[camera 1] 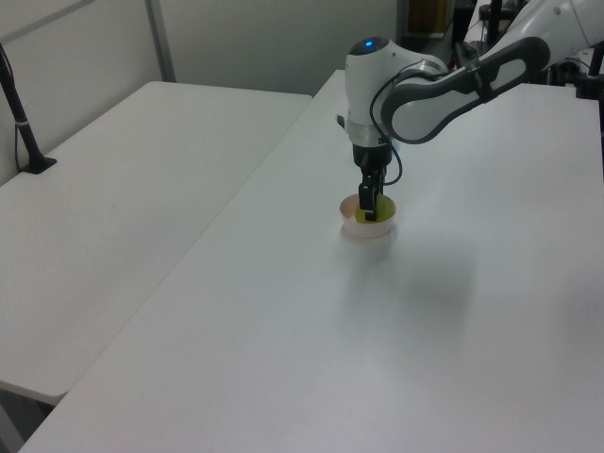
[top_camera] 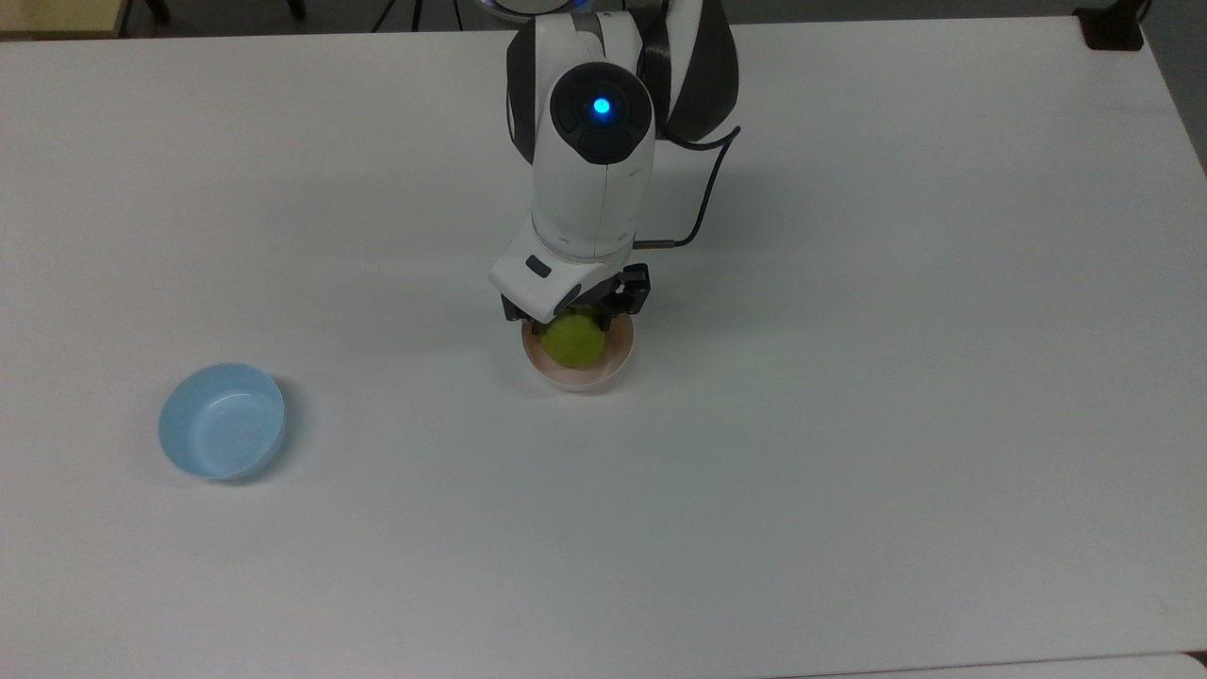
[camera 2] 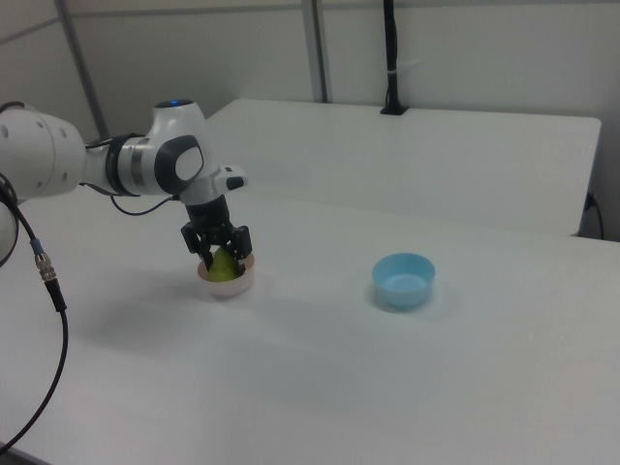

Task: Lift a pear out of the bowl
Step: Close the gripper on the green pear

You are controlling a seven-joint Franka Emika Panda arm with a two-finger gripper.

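The pear (top_camera: 572,341) sits in the pink bowl (top_camera: 603,375) near the table's (top_camera: 849,424) middle, with the blue bowl (top_camera: 223,421) well apart toward 8 o'clock in the top view. The gripper (camera 2: 222,260) straddles the pear, its two prongs spread to either side and not yet pinching. A good grasp means closing squarely on the widest part, then lifting straight up, clear of the rim.

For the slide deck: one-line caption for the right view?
Panda gripper straddling the pear in the pink bowl, blue bowl standing apart on the white table.
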